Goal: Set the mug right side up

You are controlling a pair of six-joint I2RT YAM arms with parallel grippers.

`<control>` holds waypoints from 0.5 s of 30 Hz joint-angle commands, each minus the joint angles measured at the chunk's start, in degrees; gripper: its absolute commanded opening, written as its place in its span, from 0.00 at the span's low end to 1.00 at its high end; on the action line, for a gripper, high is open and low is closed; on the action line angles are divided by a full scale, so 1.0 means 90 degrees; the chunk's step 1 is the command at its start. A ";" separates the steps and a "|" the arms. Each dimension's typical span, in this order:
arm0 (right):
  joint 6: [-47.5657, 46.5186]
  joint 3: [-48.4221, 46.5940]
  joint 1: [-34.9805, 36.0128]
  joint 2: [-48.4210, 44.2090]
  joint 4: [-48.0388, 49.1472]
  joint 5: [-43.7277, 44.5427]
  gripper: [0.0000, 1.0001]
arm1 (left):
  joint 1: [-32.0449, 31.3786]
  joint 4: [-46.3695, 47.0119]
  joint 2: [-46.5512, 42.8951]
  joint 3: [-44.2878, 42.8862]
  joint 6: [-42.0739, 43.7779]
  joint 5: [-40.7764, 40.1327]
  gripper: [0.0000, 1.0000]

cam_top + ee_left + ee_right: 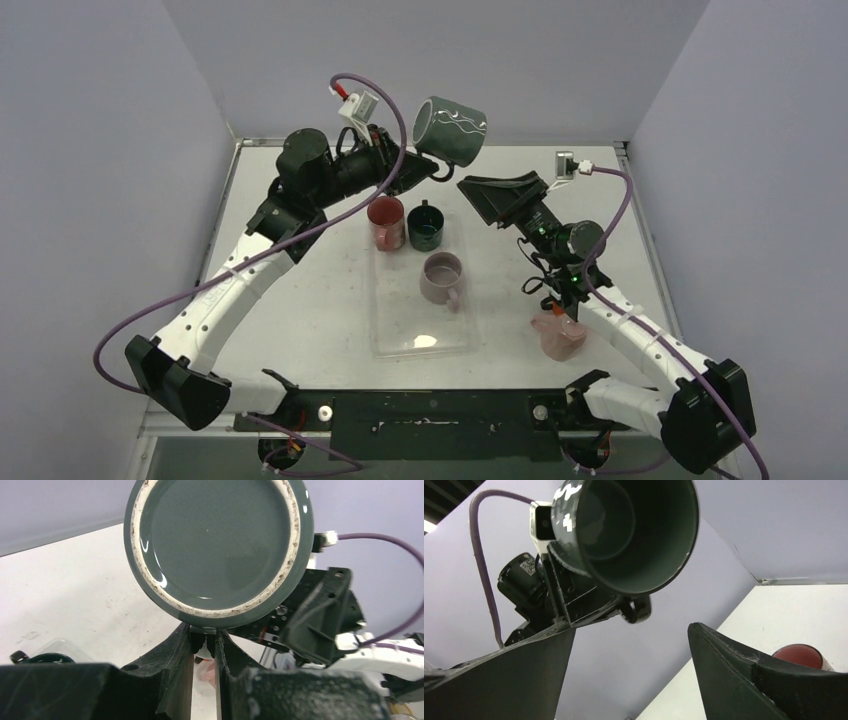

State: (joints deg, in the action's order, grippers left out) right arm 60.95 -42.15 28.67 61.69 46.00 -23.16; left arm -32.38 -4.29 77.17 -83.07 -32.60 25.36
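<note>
The left hand (438, 172) is clamped on the handle of the mug (452, 130), held aloft above the tabletop (320, 310), axis tilted, mouth facing the nearby right hand (480, 198), whose fingers stand apart.

No legible txt; sticker (527, 565) too blurry.

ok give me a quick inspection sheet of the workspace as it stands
surface: white table, scuffed, clear tray in the middle
job's things: grey-green mug held in the air, tilted, mouth towards the right gripper
clutter: red mug, dark green mug and mauve mug upright on the tray; pink cup by the right arm
grippers: left gripper jaws shut on the mug's handle; right gripper jaws open, empty
cables: purple cables loop off both arms, clear of the mug
surroundings: plain grey walls, nothing else seen
</note>
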 commanded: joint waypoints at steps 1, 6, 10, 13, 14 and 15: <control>0.0209 -0.0275 0.0126 0.0376 0.1185 -0.0047 0.84 | 0.0043 0.1403 -0.0613 0.0237 -0.0654 0.0391 0.00; 0.0005 -0.0637 0.0456 0.0677 0.1551 -0.0312 0.79 | 0.0042 0.1571 -0.0791 0.0374 -0.0815 0.0555 0.00; 0.0018 -0.0721 0.0588 0.0859 0.1981 -0.0291 0.66 | 0.0043 0.1592 -0.0834 0.0417 -0.0810 0.0690 0.00; 0.0076 -0.0781 0.0621 0.0974 0.2245 -0.0263 0.53 | 0.0043 0.1669 -0.0884 0.0507 -0.0874 0.0781 0.00; 0.0094 -0.0810 0.0623 0.1011 0.2327 -0.0275 0.47 | 0.0043 0.1698 -0.0904 0.0537 -0.0879 0.0808 0.00; 0.0123 -0.0830 0.0624 0.1037 0.2391 -0.0278 0.43 | 0.0043 0.1711 -0.0921 0.0553 -0.0889 0.0817 0.00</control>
State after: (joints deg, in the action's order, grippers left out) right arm 62.22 -46.81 33.95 70.22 59.11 -24.95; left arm -32.36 1.76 72.49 -77.73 -39.29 30.87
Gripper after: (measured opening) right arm 0.503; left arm 0.151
